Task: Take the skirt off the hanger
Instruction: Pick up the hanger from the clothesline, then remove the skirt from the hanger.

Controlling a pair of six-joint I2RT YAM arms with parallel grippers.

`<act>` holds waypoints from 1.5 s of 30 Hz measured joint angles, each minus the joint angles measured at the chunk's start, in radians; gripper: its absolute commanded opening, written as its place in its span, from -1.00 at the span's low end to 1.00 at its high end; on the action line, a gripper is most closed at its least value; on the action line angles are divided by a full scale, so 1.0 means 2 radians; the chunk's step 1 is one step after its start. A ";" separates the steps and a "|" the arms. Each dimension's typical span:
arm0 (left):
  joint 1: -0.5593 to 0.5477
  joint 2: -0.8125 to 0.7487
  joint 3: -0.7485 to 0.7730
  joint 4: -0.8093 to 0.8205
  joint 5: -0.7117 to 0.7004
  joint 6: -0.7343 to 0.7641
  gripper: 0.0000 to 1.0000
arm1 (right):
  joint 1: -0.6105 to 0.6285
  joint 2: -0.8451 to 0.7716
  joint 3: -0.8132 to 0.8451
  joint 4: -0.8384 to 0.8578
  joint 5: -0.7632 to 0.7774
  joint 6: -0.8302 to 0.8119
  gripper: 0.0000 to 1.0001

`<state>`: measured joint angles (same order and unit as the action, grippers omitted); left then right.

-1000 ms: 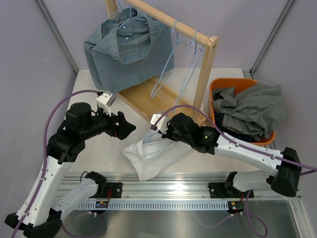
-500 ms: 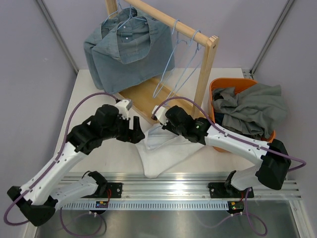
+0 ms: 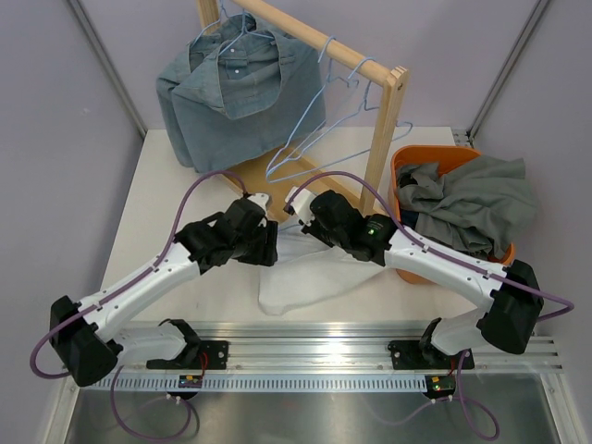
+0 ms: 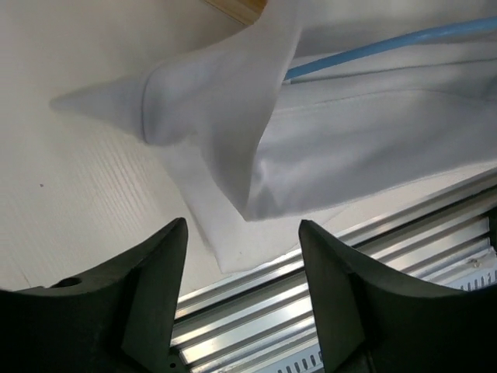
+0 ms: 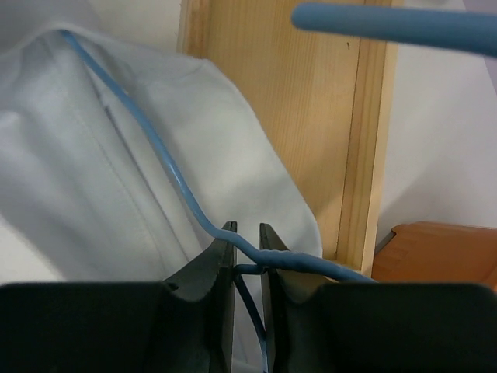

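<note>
The white skirt (image 3: 301,277) lies on the table (image 3: 166,185) toward 6 o'clock, the left gripper (image 3: 270,248) at its 10 o'clock corner, the right gripper (image 3: 298,220) at its 12 o'clock edge.

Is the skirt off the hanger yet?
Not yet. Done: the white skirt lies on the table. In hand: the right gripper pinches the blue hanger; the open left gripper hovers by the skirt. Left: sliding the skirt off the wire inside it.
</note>
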<state>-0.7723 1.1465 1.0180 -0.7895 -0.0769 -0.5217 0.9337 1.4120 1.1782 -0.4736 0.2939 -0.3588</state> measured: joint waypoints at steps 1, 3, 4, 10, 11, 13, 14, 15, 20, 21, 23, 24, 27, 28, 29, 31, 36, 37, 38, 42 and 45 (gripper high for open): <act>-0.001 0.006 0.000 0.003 -0.008 0.000 0.05 | 0.000 0.000 0.000 -0.002 0.000 0.002 -1.00; -0.002 0.016 0.000 0.003 -0.027 0.002 -0.10 | 0.000 0.000 0.001 -0.002 -0.003 0.006 -1.00; -0.002 0.022 0.000 0.003 -0.039 0.003 -0.16 | 0.000 0.000 0.002 -0.004 -0.005 0.008 -1.00; 0.001 0.030 -0.002 0.018 -0.103 0.013 -0.19 | 0.000 -0.002 0.004 -0.013 -0.015 0.014 -1.00; 0.002 0.030 -0.003 0.024 -0.104 0.016 -0.13 | 0.000 -0.002 0.004 -0.014 -0.017 0.015 -1.00; 0.002 0.030 -0.004 0.039 -0.101 0.020 0.00 | 0.000 -0.004 0.004 -0.015 -0.019 0.017 -1.00; 0.002 0.030 -0.006 0.050 -0.097 0.023 0.02 | 0.000 -0.005 0.004 -0.016 -0.021 0.019 -1.00; 0.002 0.030 -0.009 0.060 -0.091 0.026 0.04 | 0.000 -0.005 0.004 -0.017 -0.022 0.019 -1.00; 0.002 0.022 -0.039 0.107 -0.047 0.032 0.04 | 0.000 -0.007 0.004 -0.018 -0.026 0.024 -1.00; 0.002 0.022 -0.044 0.114 -0.039 0.032 0.04 | 0.000 -0.007 0.004 -0.018 -0.026 0.025 -1.00; 0.002 0.022 -0.056 0.133 -0.023 0.030 0.04 | 0.000 -0.007 0.004 -0.021 -0.027 0.025 -1.00; 0.002 0.023 -0.060 0.139 -0.018 0.029 0.04 | 0.000 -0.007 0.004 -0.022 -0.030 0.026 -1.00; 0.002 0.029 -0.075 0.170 -0.002 0.024 0.06 | 0.000 -0.010 0.004 -0.024 -0.042 0.026 -1.00; 0.002 0.033 -0.078 0.180 0.001 0.023 0.07 | 0.000 -0.011 0.004 -0.024 -0.048 0.026 -1.00; 0.002 0.037 -0.081 0.192 0.003 0.021 0.07 | -0.001 -0.012 0.004 -0.025 -0.052 0.026 -1.00; 0.002 0.044 -0.084 0.213 0.008 0.021 0.07 | 0.000 -0.015 0.004 -0.028 -0.063 0.027 -1.00; 0.002 0.071 -0.085 0.255 0.012 0.021 -0.03 | -0.001 -0.026 0.004 -0.042 -0.085 0.032 -1.00; 0.002 0.076 -0.085 0.258 0.010 0.021 -0.09 | -0.002 -0.029 0.004 -0.044 -0.091 0.033 -1.00; 0.002 0.080 -0.085 0.260 0.007 0.021 -0.11 | -0.003 -0.031 0.004 -0.047 -0.093 0.034 -1.00; 0.002 0.085 -0.085 0.262 -0.011 0.023 -0.53 | -0.009 -0.039 0.004 -0.054 -0.108 0.039 -1.00; 0.003 0.086 -0.086 0.263 -0.028 0.025 -1.00 | -0.014 -0.042 0.005 -0.059 -0.116 0.041 -1.00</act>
<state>-0.7662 1.3182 0.8463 -0.2638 -0.1337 -0.4717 0.9066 1.3285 1.1877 -0.5919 0.0616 -0.2760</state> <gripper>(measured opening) 0.087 0.094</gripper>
